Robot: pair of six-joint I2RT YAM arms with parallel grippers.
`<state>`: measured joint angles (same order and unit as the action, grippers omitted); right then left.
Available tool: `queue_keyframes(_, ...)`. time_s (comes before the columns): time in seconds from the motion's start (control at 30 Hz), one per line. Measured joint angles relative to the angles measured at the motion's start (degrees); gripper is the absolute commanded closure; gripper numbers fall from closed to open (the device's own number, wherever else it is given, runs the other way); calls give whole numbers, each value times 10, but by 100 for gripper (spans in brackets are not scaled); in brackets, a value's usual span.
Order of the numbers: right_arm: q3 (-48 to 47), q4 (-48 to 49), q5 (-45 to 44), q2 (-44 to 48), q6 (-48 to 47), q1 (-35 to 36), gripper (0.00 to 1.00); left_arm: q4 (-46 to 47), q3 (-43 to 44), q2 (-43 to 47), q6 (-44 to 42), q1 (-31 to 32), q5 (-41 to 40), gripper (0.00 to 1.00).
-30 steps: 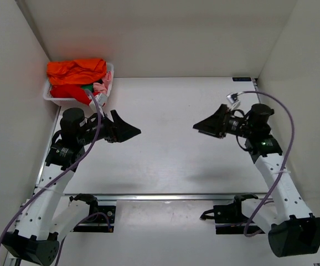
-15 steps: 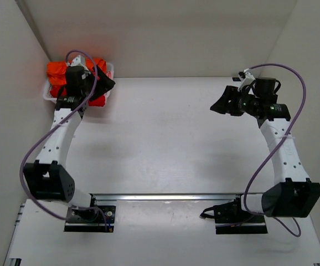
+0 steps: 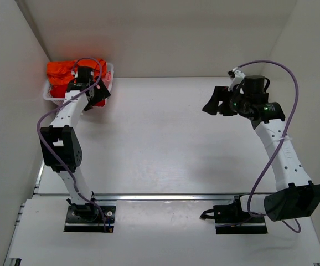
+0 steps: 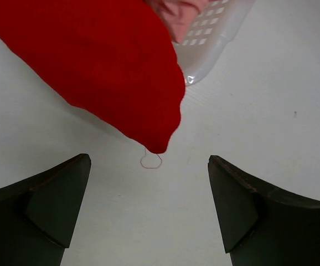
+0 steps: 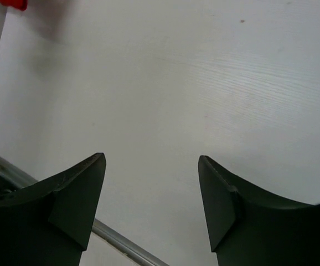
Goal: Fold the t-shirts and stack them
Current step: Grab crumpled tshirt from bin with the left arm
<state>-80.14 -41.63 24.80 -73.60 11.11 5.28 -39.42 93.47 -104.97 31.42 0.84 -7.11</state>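
Observation:
A white mesh basket point(image 3: 48, 97) at the far left corner holds the t-shirts. An orange shirt point(image 3: 60, 69) lies on top, with a red shirt point(image 3: 59, 88) under it and a bit of pink point(image 3: 107, 79) at the right side. The green one is hidden. In the left wrist view the red shirt point(image 4: 104, 61) drapes out of the basket point(image 4: 218, 30) onto the table, with pink cloth point(image 4: 176, 14) beside it. My left gripper point(image 3: 97, 95) is open and empty just short of the red shirt's tip point(image 4: 149, 162). My right gripper point(image 3: 211, 103) is open and empty above the table's right side point(image 5: 151, 159).
White walls close in the table on the left, back and right. A thin loop of red thread point(image 4: 150, 161) lies on the table below the shirt's tip. A metal rail point(image 3: 165, 197) runs along the near edge, also in the right wrist view point(image 5: 115, 238).
My left arm has stretched from the table's middle left to the basket, its open gripper now at the red shirt. My right gripper has moved back and right, then slightly left.

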Motion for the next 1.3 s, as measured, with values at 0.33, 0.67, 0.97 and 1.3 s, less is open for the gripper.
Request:
queue_keyframes(0.33,70,0,21,5,24,11,38,-3,3,-35,1,2,-34,9)
queue_keyframes(0.67,67,-3,31,5,24,14,42,45,0,-60,-3,0,-48,45)
queue_keyframes(0.97,66,-8,36,12,29,3,59,-1,110,-102,-1,-2,-35,100)
queue_keyframes(1.3,96,-1,24,62,35,-40,65,-35,327,33,59,66,36,100)
